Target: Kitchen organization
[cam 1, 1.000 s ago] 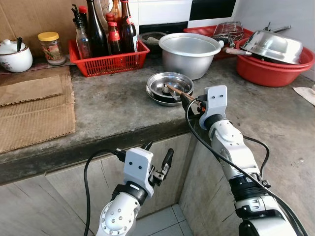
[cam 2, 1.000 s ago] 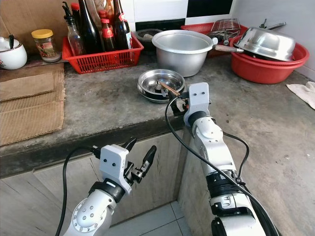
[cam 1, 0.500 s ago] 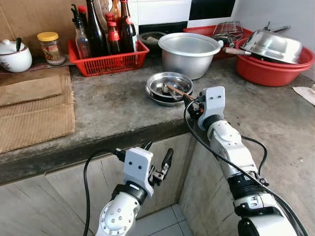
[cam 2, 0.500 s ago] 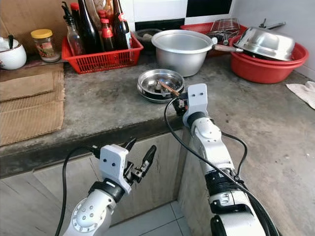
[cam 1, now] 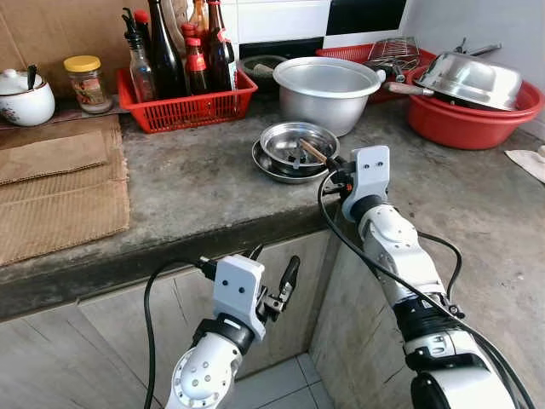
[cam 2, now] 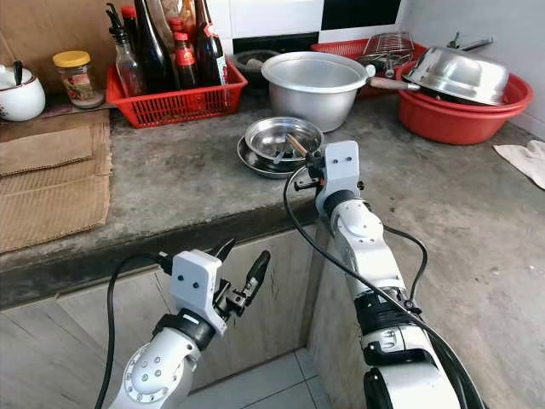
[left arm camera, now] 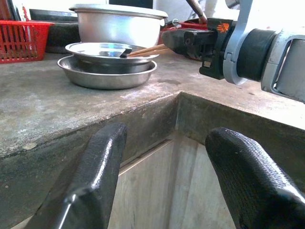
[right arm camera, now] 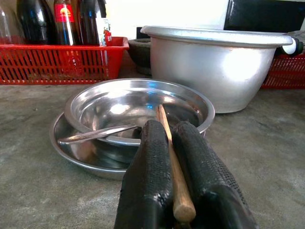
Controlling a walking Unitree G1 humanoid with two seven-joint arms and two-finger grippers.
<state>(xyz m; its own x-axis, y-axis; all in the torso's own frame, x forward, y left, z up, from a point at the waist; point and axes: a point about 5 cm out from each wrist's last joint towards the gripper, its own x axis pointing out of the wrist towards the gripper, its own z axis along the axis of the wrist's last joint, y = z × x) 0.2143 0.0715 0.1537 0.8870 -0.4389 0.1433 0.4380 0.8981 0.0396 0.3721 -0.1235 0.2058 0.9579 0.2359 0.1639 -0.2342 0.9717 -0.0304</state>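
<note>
Right gripper (right arm camera: 174,191) clamped on wooden chopsticks (right arm camera: 167,143), thick end pinched between the two black fingers (right arm camera: 147,176), thin end reaching forward over the rim into the upper steel dish (right arm camera: 138,107). Dish nested on a wider steel plate (right arm camera: 71,148) on the concrete counter (cam 1: 187,187), a metal spoon (right arm camera: 97,134) lying inside. Big aluminium pot (cam 1: 328,89) just behind. Left gripper (left arm camera: 167,186) low before the cabinet front, below the counter edge, fingers spread apart around nothing.
</note>
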